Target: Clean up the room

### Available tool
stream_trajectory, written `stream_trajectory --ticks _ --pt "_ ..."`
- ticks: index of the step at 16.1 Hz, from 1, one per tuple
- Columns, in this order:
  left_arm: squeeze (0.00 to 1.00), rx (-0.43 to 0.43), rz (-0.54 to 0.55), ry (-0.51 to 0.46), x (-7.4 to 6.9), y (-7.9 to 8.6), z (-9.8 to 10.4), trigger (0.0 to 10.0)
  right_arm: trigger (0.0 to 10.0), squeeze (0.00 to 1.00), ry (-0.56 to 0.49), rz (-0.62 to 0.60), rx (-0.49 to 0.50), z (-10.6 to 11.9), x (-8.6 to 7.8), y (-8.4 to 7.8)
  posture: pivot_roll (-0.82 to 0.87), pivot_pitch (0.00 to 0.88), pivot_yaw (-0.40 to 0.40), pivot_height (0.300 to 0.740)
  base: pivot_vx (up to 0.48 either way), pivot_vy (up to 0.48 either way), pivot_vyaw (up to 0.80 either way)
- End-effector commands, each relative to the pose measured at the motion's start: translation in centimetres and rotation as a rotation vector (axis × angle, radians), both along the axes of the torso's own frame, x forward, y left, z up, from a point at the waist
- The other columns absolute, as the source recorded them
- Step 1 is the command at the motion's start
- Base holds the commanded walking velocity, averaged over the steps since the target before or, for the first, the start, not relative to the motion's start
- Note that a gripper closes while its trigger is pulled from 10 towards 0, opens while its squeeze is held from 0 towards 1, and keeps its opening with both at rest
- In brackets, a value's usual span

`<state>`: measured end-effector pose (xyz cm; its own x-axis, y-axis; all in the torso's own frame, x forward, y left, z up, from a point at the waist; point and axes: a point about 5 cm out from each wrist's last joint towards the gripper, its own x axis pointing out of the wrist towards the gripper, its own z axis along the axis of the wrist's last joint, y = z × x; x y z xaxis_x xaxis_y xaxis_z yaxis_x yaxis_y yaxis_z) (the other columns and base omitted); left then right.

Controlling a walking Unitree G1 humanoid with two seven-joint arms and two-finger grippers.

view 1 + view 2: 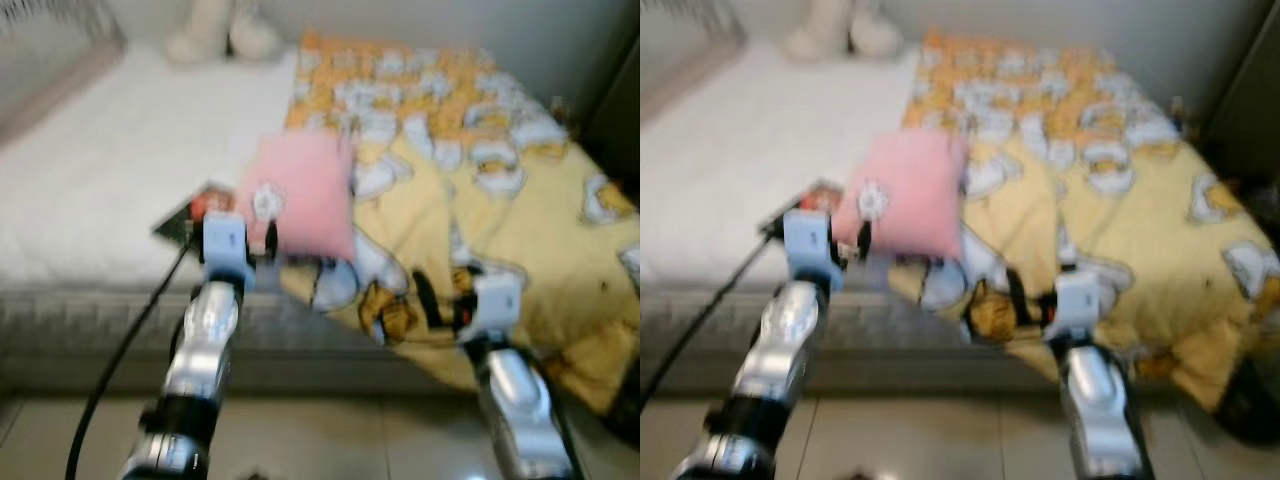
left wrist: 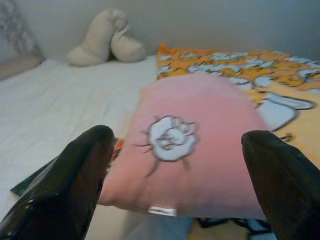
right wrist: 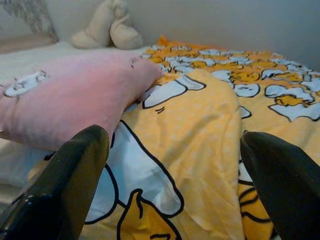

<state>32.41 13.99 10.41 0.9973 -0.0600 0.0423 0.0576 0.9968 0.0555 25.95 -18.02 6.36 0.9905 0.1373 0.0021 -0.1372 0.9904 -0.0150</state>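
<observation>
A: On the bed [image 1: 100, 180], what is the target, and where does it lie?

B: One pink pillow [image 1: 300, 195] lies near the front edge, partly on the white sheet and partly overlapping the yellow blanket [image 1: 520, 210]. A flat book [image 1: 195, 212] lies just beside the pillow, partly under its corner. One cream plush toy [image 2: 102, 37] rests at the far wall.

A: State of each end effector?

B: The left end effector [image 2: 172, 170] is spread wide, holding nothing, aimed squarely at the pillow's near edge. The right end effector [image 3: 175, 180] is also spread wide and empty, hovering over the blanket beside the pillow.

A: Recommended procedure for the step in hand?

B: It appears to be the approach to the pillow. Advance the left arm until the pillow's edge sits between the fingers, then close firmly; soft filling likely compresses, so take a deep bite. Avoid catching the blanket fold or the book underneath.

A: Count of items?

B: One pillow, one blanket, one book, one plush toy.
</observation>
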Motion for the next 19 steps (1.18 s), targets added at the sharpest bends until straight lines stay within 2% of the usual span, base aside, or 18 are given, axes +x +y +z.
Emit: stream_trajectory --ticks 1,6,9,12,13,14,16,19 --pt "0.00 0.001 0.029 0.016 0.0 0.7 -0.2 10.0 10.0 0.00 -0.012 0.008 0.005 0.3 0.3 0.4 -0.04 0.000 0.005 0.740 0.364 0.315 0.00" --pt "0.00 0.025 -0.012 -0.022 0.2 -0.2 0.5 10.0 10.0 0.00 -0.014 0.014 -0.006 0.4 0.5 0.5 -0.03 0.000 -0.004 0.740 0.368 0.308 0.00" --pt "0.00 0.043 -0.011 -0.074 0.7 -0.3 1.7 10.0 10.0 0.00 -0.072 0.001 -0.023 2.1 1.7 0.3 -0.02 0.000 -0.004 0.740 0.379 0.295 0.00" --pt "0.00 0.049 -0.079 -0.108 1.8 -1.5 3.6 10.0 10.0 0.00 -0.137 -0.066 0.000 4.9 3.8 -1.2 -0.02 0.000 -0.001 0.740 0.418 0.097 0.00" --pt "0.00 0.076 -0.128 -0.082 2.3 -2.3 3.9 10.0 10.0 0.00 -0.129 -0.092 0.010 5.2 4.3 -1.9 -0.02 0.000 -0.001 0.740 0.469 0.000 0.00" --pt "0.00 0.140 -0.146 -0.066 2.9 -2.9 4.2 10.0 10.0 0.00 -0.124 -0.113 0.016 5.5 4.8 -2.6 -0.02 0.000 -0.001 0.740 0.000 0.000 0.00" --pt "0.00 0.046 -0.162 -0.066 3.7 -2.7 5.2 10.0 10.0 0.00 -0.127 -0.113 -0.001 5.7 4.8 -3.0 -0.02 0.000 0.005 0.740 0.000 0.000 0.00" --pt "0.00 0.040 -0.153 -0.050 3.7 -2.7 4.7 10.0 10.0 0.00 -0.103 -0.109 0.000 4.7 3.9 -2.4 -0.04 0.000 0.014 0.740 0.167 -0.420 0.00"
